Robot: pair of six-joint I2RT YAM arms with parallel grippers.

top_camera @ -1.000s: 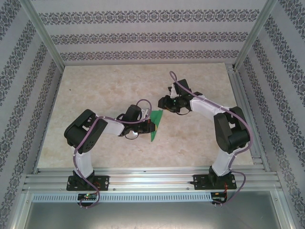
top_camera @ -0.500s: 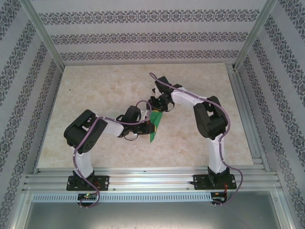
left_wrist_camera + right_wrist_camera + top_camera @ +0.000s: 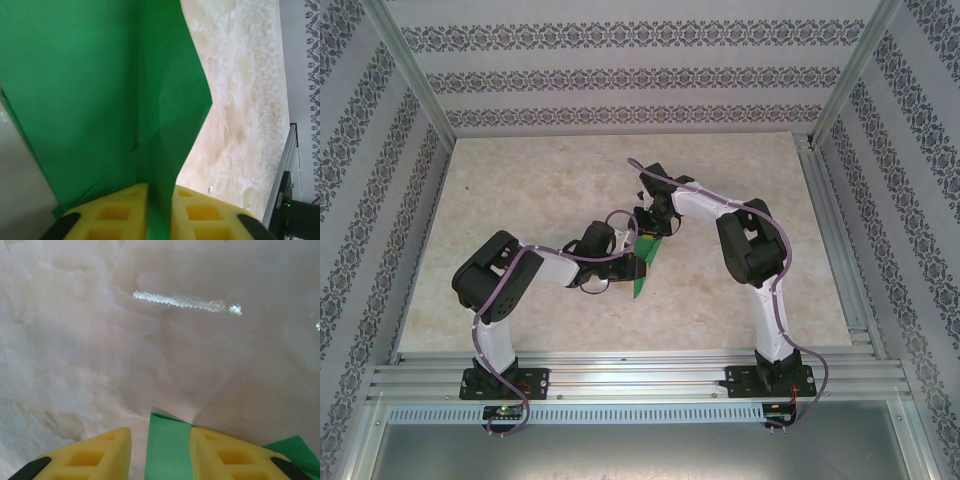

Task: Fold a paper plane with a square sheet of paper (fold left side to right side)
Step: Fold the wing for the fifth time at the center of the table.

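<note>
Left gripper (image 3: 160, 195): yellow fingers (image 3: 120, 210) slightly parted, a green edge lying loose in the gap between them. From the gap the paper fans out across the left wrist view, with one straight crease running away from the fingers and a second layer folded over on the right, its edge kinked to a blunt point.

Right gripper (image 3: 160, 447): fingers (image 3: 95, 452) parted to a narrow gap, with a green corner of the paper (image 3: 167, 445) poking up between them. The paper sits against the right-hand finger, while bare table (image 3: 150, 340) shows beside the other (not a closed grip).

Top view: left gripper (image 3: 634, 262) and right gripper (image 3: 651, 227) meet near mid-table (image 3: 520, 180), just apart. The paper (image 3: 644, 268) shows as a slim green wedge between them, its far tip at the right gripper and its near end pointing toward the arm bases.
</note>
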